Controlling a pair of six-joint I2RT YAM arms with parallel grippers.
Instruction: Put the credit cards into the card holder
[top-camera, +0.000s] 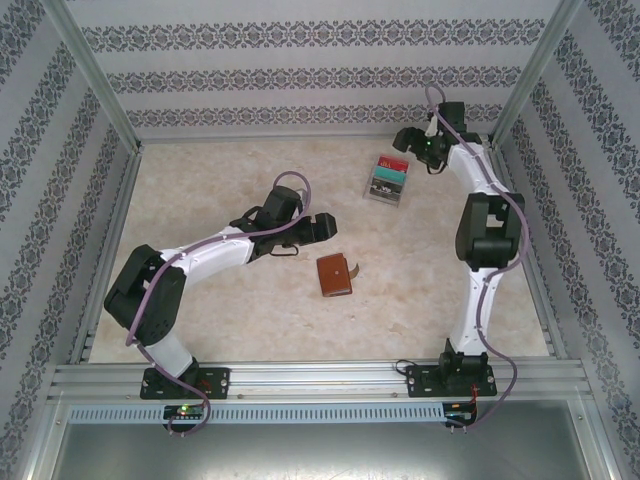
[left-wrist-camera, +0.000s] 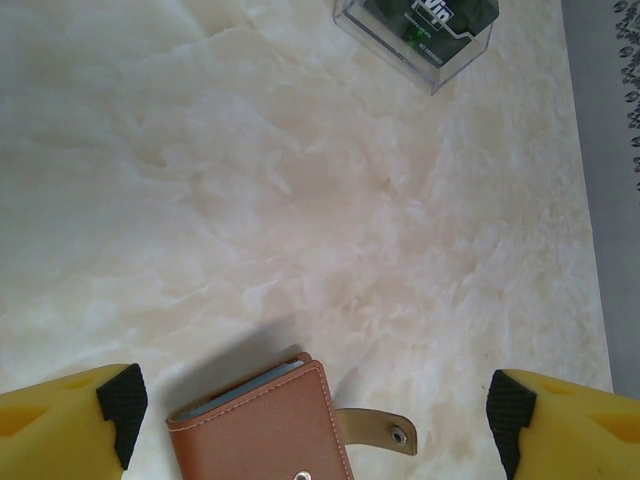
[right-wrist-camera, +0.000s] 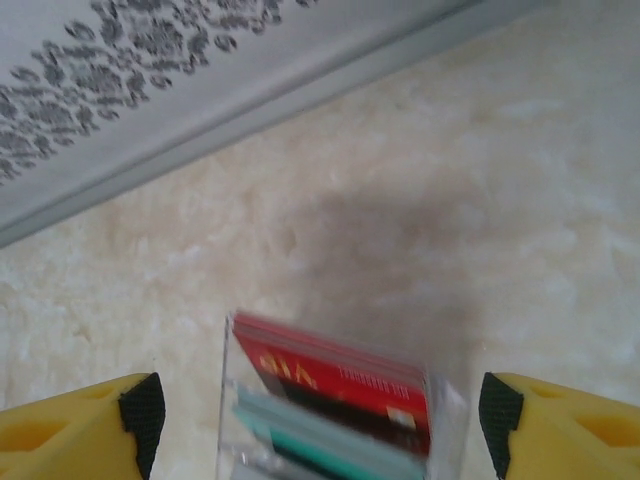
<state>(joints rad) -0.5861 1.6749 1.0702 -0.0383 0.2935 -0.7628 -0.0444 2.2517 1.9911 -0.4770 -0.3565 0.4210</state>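
Brown card holder (left-wrist-camera: 260, 430) sits under the wide left end effector (left-wrist-camera: 315, 412); right end effector (right-wrist-camera: 320, 420), wide too, hangs over credit cards (right-wrist-camera: 330, 380).

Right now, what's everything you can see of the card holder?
The card holder is a small reddish-brown wallet, leather by its look, with stitched edges. It lies flat and folded shut on the pale marble-look table, near the middle, apart from the clear tray. Its snap tab is undone and sticks out sideways; a metal stud shows on the cover. Pale inner sleeves peek from one edge. Only the table touches it.
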